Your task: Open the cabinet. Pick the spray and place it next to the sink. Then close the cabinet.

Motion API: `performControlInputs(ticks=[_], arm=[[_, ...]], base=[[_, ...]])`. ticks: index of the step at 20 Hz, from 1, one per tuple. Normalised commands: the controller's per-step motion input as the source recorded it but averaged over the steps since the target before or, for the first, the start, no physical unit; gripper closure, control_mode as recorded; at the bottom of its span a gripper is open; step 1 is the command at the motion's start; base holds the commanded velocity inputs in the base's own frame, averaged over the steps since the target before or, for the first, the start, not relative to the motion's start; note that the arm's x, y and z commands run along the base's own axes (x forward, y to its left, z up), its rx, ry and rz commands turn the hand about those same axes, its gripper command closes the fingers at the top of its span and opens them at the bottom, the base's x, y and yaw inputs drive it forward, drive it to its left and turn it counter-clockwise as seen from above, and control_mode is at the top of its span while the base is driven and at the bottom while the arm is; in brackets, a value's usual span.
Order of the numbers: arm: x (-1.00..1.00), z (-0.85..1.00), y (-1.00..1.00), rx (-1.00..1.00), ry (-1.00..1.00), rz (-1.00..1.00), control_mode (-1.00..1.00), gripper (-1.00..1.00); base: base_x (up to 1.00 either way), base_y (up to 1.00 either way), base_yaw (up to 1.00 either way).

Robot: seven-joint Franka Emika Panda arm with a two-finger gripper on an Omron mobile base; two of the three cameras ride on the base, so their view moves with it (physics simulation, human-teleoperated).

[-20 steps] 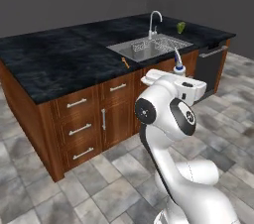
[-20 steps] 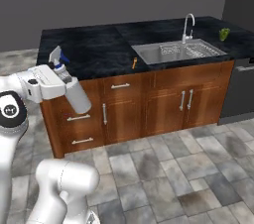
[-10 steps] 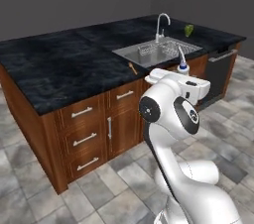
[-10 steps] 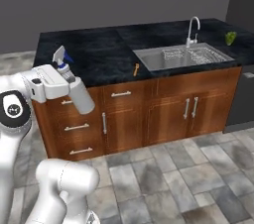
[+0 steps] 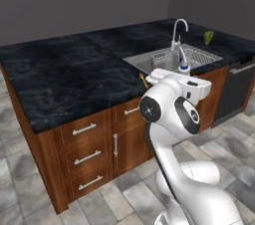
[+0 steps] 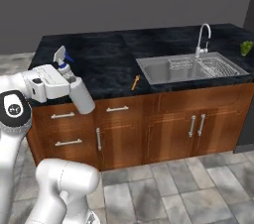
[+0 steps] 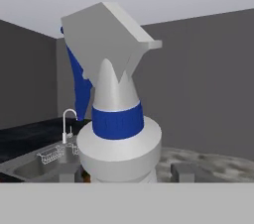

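Observation:
The spray (image 6: 82, 97), a pale grey bottle with a blue-and-white trigger nozzle, is held tilted above the floor in front of the counter, with my gripper (image 6: 69, 84) shut on its upper body. In the left base view the spray's nozzle (image 5: 183, 65) sticks up behind my gripper (image 5: 183, 75). The hand view looks along the spray (image 7: 119, 119) from close up, with my gripper (image 7: 119, 173) around its upper body. The sink (image 6: 166, 72) with its wire rack and faucet (image 6: 203, 37) is set in the black counter to the right, and the sink (image 5: 147, 60) also lies just behind my arm. The cabinet is under the counter.
A black marble counter (image 5: 64, 79) tops wooden base units with drawers (image 5: 84, 157) and silver handles. On it, a small orange thing (image 6: 135, 83) lies near the front edge and a green item (image 5: 208, 36) sits past the sink. A dark dishwasher front (image 5: 239, 89) stands at the right.
The whole scene has shifted in both base views, so the base has moved relative to the counter. The spray stays in my shut gripper, in the same pose.

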Motion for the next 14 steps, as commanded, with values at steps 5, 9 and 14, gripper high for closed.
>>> performControlInputs(ticks=[5, 9, 14], arm=[[0.00, 0.00, 0.00, 0.00, 0.00, 0.00, 1.00, 1.00], [0.00, 0.00, 0.00, 0.00, 0.00, 0.00, 1.00, 1.00], [0.00, 0.00, 0.00, 0.00, 0.00, 0.00, 1.00, 1.00]], base=[[0.65, -0.41, 0.14], [0.64, -0.39, 0.19], [0.64, -0.37, 0.21]])
